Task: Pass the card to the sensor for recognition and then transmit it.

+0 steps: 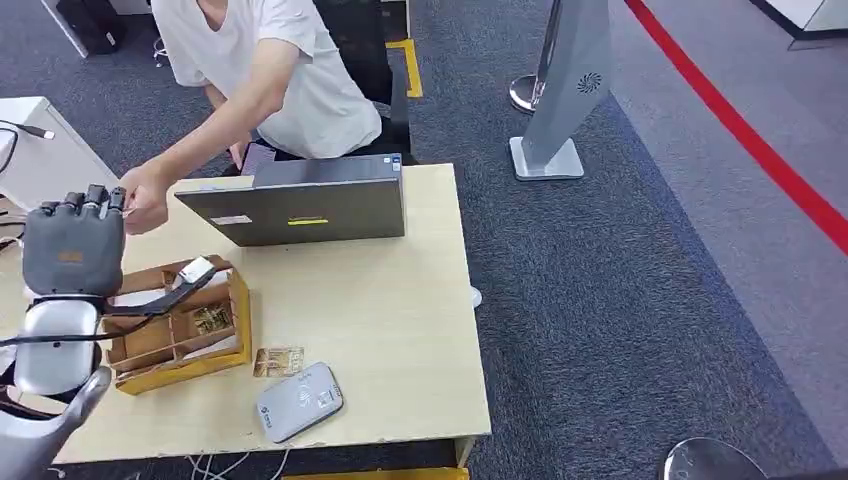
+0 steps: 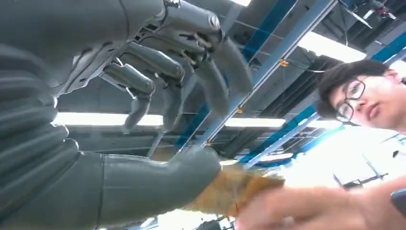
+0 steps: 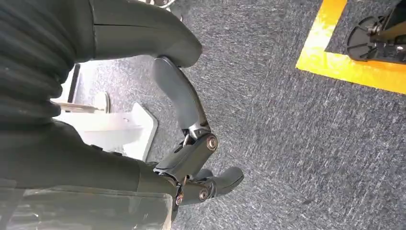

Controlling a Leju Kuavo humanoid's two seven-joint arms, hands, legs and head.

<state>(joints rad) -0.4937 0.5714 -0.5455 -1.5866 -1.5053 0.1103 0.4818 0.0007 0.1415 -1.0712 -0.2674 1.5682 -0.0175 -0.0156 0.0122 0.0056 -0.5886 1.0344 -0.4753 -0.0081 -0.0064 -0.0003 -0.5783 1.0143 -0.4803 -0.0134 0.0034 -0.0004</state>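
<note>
My left hand [image 1: 73, 245] is raised over the table's left side, back toward me and fingers up. In the left wrist view a tan card [image 2: 239, 189] lies against the thumb tip of my left hand [image 2: 158, 120], while the other fingers curve well above it with a wide gap. A person's hand [image 2: 306, 211] grips the card's far end; in the head view that hand [image 1: 145, 205] meets my fingertips. The grey card sensor [image 1: 299, 401] lies near the table's front edge. My right hand [image 3: 191, 143] hangs over carpet, fingers loosely bent and holding nothing.
A second tan card [image 1: 279, 361] lies beside the sensor. A cardboard box with a yellow rim [image 1: 180, 335] sits by my left arm. A grey laptop-like case [image 1: 300, 205] stands at the table's back. The person sits behind the table [image 1: 400, 330]. A grey sign stand [image 1: 560, 95] is on the carpet.
</note>
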